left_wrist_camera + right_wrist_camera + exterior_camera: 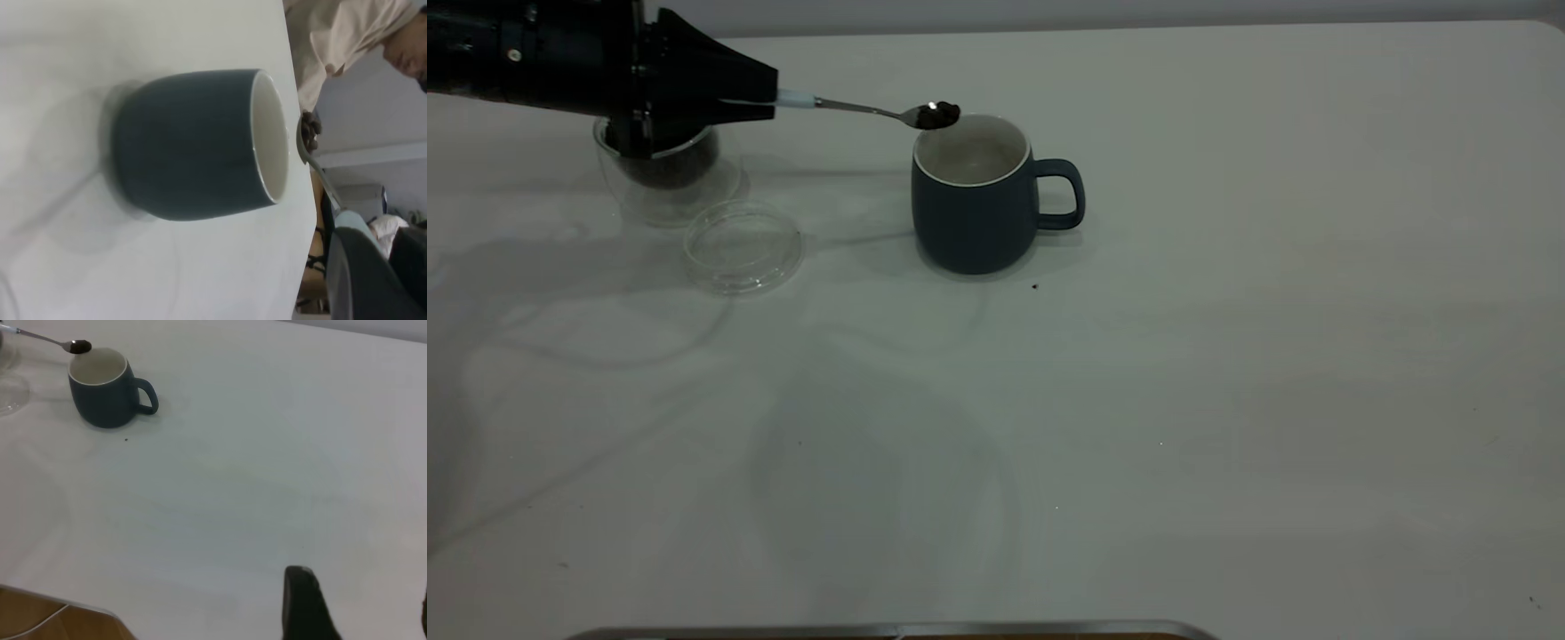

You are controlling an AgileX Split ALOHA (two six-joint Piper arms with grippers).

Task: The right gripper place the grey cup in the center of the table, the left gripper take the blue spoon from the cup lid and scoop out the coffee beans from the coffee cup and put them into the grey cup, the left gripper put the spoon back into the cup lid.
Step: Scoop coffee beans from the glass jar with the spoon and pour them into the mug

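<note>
At ten o'clock I see my left gripper (769, 100) clenched on the blue-handled metal spoon (871, 110), over the clear glass coffee cup (660, 173). The loaded bowl hovers at the dark grey-blue ceramic mug's (978, 209) rim. My right gripper (357, 603) sits released, well apart.

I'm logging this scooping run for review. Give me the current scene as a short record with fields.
left claw: shut on the spoon, held above the table
spoon: bowl loaded with coffee beans, at the grey cup's rim
grey cup: upright, handle toward the right arm's side
coffee cup: glass, behind the left claw
cup lid: flat on table, beside the coffee cup
right claw: open, away from the cup
</note>
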